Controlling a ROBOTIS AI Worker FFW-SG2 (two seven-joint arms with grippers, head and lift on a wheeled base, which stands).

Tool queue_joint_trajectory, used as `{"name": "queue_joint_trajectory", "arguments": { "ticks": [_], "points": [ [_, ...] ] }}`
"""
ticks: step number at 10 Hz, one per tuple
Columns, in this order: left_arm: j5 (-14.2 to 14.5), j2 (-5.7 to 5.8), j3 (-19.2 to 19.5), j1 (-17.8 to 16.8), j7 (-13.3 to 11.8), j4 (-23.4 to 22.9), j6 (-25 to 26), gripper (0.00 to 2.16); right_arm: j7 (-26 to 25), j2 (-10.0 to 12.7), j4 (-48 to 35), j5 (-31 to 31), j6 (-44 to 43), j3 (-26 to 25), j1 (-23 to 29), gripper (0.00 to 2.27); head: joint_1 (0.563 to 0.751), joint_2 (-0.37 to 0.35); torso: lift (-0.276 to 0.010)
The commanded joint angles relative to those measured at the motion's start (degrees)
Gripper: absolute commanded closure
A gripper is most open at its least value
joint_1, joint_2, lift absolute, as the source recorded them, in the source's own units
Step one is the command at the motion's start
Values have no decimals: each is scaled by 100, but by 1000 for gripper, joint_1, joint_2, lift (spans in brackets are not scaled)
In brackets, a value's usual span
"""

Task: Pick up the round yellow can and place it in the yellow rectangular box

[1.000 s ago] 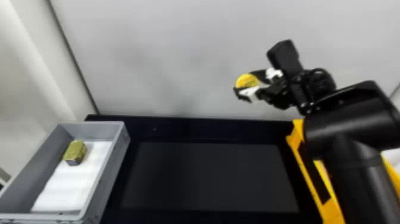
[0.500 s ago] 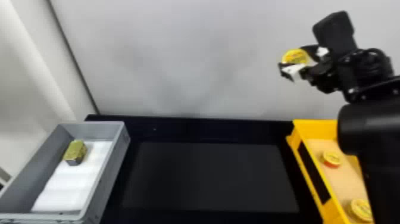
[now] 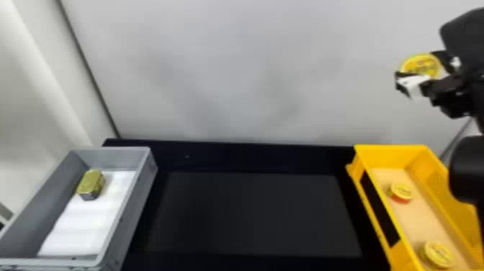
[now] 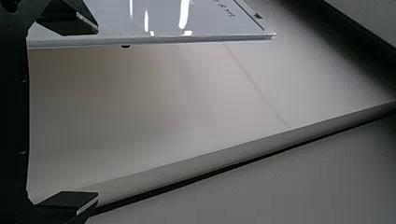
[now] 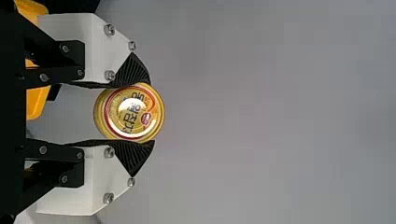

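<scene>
Pale grey wall point(image 3: 234, 79) behind; far right, the black-and-white right gripper point(image 5: 150, 112) clasps the round yellow metal can point(image 5: 127, 115), clear of the yellow rectangular box point(image 3: 389, 155). Probably stiff, light, slick: hold the sidewalls. Left gripper point(image 4: 97, 113): spread wide.

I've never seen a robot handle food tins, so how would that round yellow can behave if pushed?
The round yellow can looks stiff, since its sides show no dent between the right gripper's fingers. Its round rim suggests it might roll if set on edge.

Black arm point(image 3: 464, 173), white angular plates point(image 5: 70, 42), silver screws point(image 5: 109, 29), ribbed pads point(image 5: 133, 71)
</scene>
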Motion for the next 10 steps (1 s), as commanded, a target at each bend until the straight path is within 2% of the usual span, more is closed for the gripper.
{"name": "queue_joint_trajectory", "arguments": {
  "ticks": [1, 7, 9, 10],
  "points": [
    [-21, -24, 20, -7, -20, -12, 6, 38, -3, -125, -287, 314, 324, -148, 221, 750, 686, 14, -55],
    [-39, -24, 29, -7, -38, -12, 6, 38, -30, -90, -147, 401, 227, -1220, 1012, 750, 686, 14, -55],
    [-39, -24, 38, 2, -38, -29, 6, 39, -162, 7, 99, -65, -11, -1589, 1153, 750, 686, 14, -55],
    [-48, -24, 46, 2, -46, -29, 6, 38, -434, 15, 223, -627, -72, -1783, 1223, 750, 686, 14, -55]
  ]
}}
